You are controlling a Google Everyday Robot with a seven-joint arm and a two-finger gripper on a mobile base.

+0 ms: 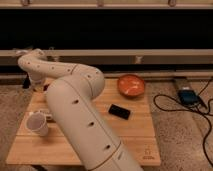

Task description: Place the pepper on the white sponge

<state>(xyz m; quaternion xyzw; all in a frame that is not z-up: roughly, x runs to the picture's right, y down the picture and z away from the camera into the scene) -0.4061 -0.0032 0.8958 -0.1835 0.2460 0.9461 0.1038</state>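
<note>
Arm (80,115): white and thick, dotted with small dark holes. It rises from the near edge, crosses the left half of the table and bends down at the far-left corner.
Table (135,135): pale wooden top, standing on a speckled floor in front of a dark wall with pale rails.
Bowl (131,85): round and orange-red, on the far right part of the table, well apart from the arm.
Blue box (187,96): on the floor right of the table, with black cables looping around it.
Cup (37,123): white, upright, near the left edge of the table, just beside the arm.
Black slab (120,111): flat and dark, lying between the arm and the bowl.
Gripper (29,82): low at the far-left corner of the table, below the arm's last bend; it is shut, but I cannot tell whether it is holding anything.
Writing: a small dark mark (147,152) at the near-right corner of the table, not readable.
Pepper, white sponge: I cannot make out either; the arm covers much of the left of the table.
</note>
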